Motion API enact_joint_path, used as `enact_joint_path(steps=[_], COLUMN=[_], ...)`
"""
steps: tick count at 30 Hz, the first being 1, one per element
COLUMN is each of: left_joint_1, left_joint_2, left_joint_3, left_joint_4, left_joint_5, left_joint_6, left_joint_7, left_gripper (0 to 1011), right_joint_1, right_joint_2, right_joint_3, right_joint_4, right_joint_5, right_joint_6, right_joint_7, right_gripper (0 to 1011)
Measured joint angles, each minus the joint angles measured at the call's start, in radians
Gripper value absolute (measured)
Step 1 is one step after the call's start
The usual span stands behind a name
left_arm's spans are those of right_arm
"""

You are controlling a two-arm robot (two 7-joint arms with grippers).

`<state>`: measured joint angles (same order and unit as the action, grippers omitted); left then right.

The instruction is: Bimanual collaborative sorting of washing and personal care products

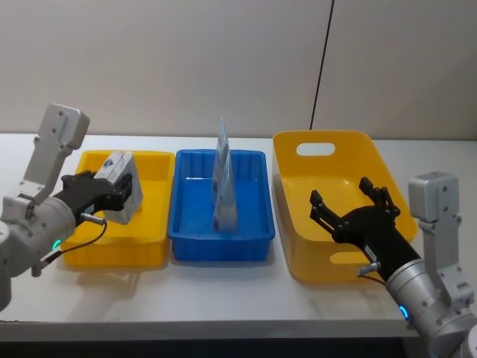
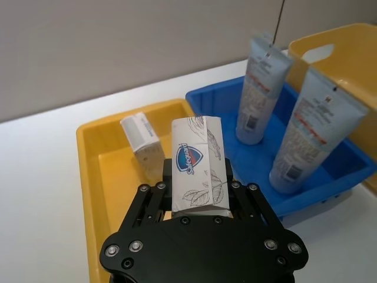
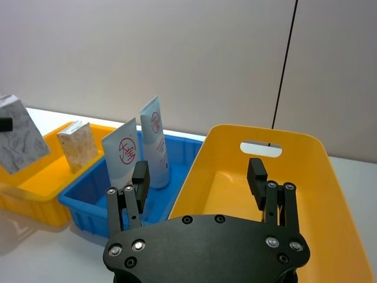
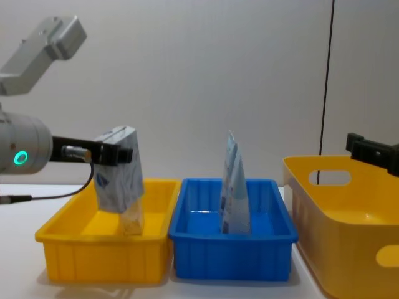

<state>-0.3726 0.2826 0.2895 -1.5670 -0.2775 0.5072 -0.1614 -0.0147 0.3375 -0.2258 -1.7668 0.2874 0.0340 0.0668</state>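
My left gripper is shut on the pale grey-beige soft pack with leaf print, holding it upright above the small yellow tray. In the chest view the soft pack hangs over the tray's middle. A small beige carton stands inside that tray, just beyond the pack. Two light-blue and white tubes stand cap-down in the blue tray. My right gripper is open and holds nothing, hovering over the large yellow basket.
The three containers sit side by side on a white table, the small yellow tray on the left, the blue tray in the middle and the handled basket on the right. A wall with a thin black cable stands close behind.
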Motion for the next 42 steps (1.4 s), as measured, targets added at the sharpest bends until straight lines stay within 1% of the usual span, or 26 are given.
enact_joint_path(steps=[4,5,9,18,19,24,27,28,38,39,42], left_joint_1=[0.013,0.013,0.02,0.015,0.012,-0.001,-0.012,-0.018,-0.06,-0.067,-0.083], left_joint_2=[0.023,0.023,0.047,0.087,0.093,0.111,0.121,0.125,0.144,0.145,0.147], left_joint_3=[0.0,0.0,0.001,0.012,0.014,0.024,0.032,0.036,0.066,0.072,0.084], left_joint_4=[-0.04,-0.04,-0.069,-0.095,-0.096,-0.096,-0.09,-0.086,-0.048,-0.041,-0.023], left_joint_5=[0.001,0.001,-0.004,-0.027,-0.034,-0.05,-0.063,-0.07,-0.108,-0.116,-0.129], left_joint_6=[-0.034,-0.034,-0.071,-0.142,-0.157,-0.192,-0.217,-0.23,-0.302,-0.316,-0.337], left_joint_7=[-0.04,-0.04,-0.083,-0.18,-0.201,-0.257,-0.299,-0.322,-0.449,-0.473,-0.514], left_gripper=[378,378,378,378,378,378,378,378,378,378,378], right_joint_1=[0.0,0.0,0.0,0.0,0.0,0.0,0.0,0.0,0.0,0.0,0.0], right_joint_2=[0.0,0.0,0.0,0.0,0.0,0.0,0.0,0.0,0.0,0.0,0.0], right_joint_3=[0.0,0.0,0.0,0.0,0.0,0.0,0.0,0.0,0.0,0.0,0.0], right_joint_4=[0.0,0.0,0.0,0.0,0.0,0.0,0.0,0.0,0.0,0.0,0.0], right_joint_5=[0.0,0.0,0.0,0.0,0.0,0.0,0.0,0.0,0.0,0.0,0.0], right_joint_6=[0.0,0.0,0.0,0.0,0.0,0.0,0.0,0.0,0.0,0.0,0.0], right_joint_7=[0.0,0.0,0.0,0.0,0.0,0.0,0.0,0.0,0.0,0.0,0.0], right_gripper=[1000,1000,1000,1000,1000,1000,1000,1000,1000,1000,1000])
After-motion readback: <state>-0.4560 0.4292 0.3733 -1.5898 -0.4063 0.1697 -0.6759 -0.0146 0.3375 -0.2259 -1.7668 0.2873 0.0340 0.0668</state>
